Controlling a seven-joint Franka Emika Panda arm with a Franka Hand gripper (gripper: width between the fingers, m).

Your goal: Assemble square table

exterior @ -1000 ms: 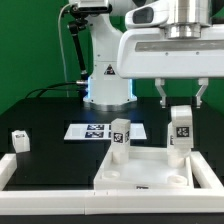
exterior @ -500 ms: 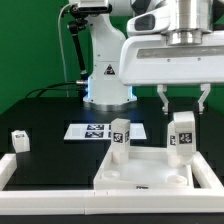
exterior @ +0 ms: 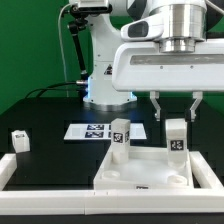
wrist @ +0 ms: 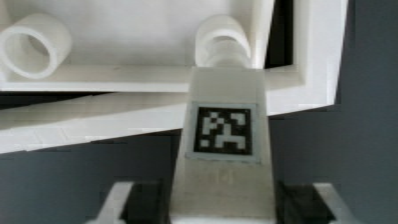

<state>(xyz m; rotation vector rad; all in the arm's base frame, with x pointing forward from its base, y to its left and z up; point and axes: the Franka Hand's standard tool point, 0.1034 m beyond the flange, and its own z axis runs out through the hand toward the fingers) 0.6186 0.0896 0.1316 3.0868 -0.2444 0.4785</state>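
Tabletop (exterior: 140, 165) lies on the bench (exterior: 40, 110); the corner leg (exterior: 177, 135) stands at its far corner on the exterior view's right, behind the jaws, which hold another leg. Count: 1 tabletop, 4 legs (also middle leg (exterior: 120, 133), loose leg (exterior: 18, 140)), 1 marker board (exterior: 90, 131).

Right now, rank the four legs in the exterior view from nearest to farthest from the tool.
1. Right leg, held in the tool.
2. Corner leg, just behind it, at the tabletop's corner on the exterior view's right.
3. Middle leg, at the tabletop's back corner.
4. Left leg, alone at the exterior view's far left.
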